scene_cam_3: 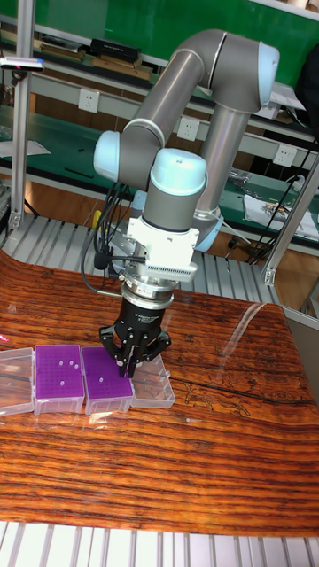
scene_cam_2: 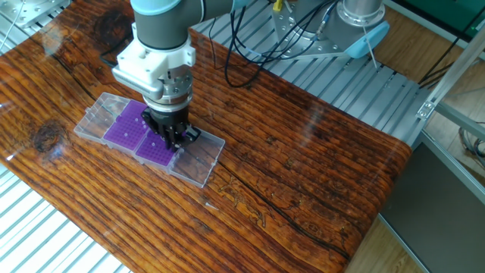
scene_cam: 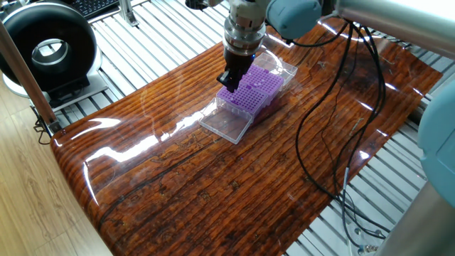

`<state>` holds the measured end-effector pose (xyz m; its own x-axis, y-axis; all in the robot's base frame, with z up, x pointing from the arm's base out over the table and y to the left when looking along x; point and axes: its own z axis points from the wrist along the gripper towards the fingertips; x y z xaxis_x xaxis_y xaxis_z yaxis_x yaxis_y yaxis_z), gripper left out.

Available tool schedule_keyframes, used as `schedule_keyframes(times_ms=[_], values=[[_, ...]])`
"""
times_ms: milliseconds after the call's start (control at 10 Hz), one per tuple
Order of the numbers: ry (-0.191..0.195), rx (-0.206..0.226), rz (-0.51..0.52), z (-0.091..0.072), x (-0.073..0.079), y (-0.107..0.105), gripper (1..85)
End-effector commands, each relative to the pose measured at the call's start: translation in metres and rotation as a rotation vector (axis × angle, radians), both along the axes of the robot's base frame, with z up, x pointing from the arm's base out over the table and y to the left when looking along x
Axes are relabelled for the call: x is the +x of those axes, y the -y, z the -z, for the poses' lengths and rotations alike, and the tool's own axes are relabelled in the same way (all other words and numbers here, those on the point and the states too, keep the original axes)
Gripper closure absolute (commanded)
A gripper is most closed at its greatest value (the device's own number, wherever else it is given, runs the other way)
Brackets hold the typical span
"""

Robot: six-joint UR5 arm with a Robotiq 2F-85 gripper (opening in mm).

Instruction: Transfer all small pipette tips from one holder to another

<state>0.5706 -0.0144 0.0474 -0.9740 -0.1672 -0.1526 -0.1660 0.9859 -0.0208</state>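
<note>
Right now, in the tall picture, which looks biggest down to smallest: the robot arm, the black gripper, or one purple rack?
1. Robot arm, by far the largest.
2. Black gripper.
3. The purple rack under it.

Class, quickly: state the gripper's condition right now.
Gripper: above the purple rack nearest it; open or shut, or holding a tip, cannot be told.
</note>
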Motion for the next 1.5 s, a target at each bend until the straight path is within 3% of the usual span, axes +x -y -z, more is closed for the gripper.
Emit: schedule_keyframes(times_ms=[0,500,800,1000,1400], values=[[0.002,0.011,0.007,0.0008,-0.0013,-0.0017,66.3],[0.006,0.024,-0.005,0.0044,-0.0013,-0.0012,67.7],[-0.006,0.026,0.004,-0.0028,-0.0051,-0.0012,75.3],[0.008,0.048,0.000,0.0016,-0.0004,-0.0036,76.0],[0.009,0.028,0.012,-0.0009,-0.0008,0.0021,84.3]])
